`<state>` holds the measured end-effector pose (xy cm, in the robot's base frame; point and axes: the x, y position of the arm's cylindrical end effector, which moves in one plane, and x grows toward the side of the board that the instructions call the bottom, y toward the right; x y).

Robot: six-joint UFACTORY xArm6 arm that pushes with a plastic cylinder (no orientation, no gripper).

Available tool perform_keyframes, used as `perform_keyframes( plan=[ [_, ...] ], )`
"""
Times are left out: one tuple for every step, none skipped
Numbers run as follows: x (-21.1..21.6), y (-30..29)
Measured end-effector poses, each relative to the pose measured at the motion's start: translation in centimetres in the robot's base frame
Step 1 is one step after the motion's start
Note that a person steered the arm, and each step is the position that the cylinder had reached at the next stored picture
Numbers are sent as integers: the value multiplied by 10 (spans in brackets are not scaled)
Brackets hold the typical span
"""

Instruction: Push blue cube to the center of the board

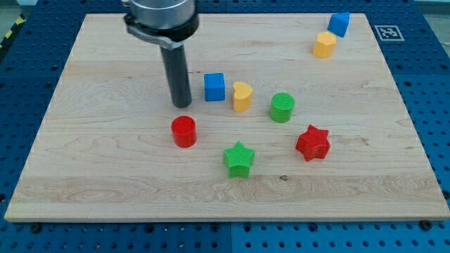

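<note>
The green star is lying nearest the camera, below-right of the blue cube on the tabletop. My tip, a jawless end effector holding nothing, is sitting just left of the cube, apparently lining up; next, probably a short nudge rightward and down.

Tip just left of cube; heart, cylinder to cube's right.

Probably a lab: wooden board on blue perforated bench; printed marker tag.
</note>
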<state>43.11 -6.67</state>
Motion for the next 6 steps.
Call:
perform_keyframes(
  plan=[
    [-1,40],
    [-18,80],
    [-49,98],
    [-70,99],
    [-51,99],
    [-31,69]
  ],
)
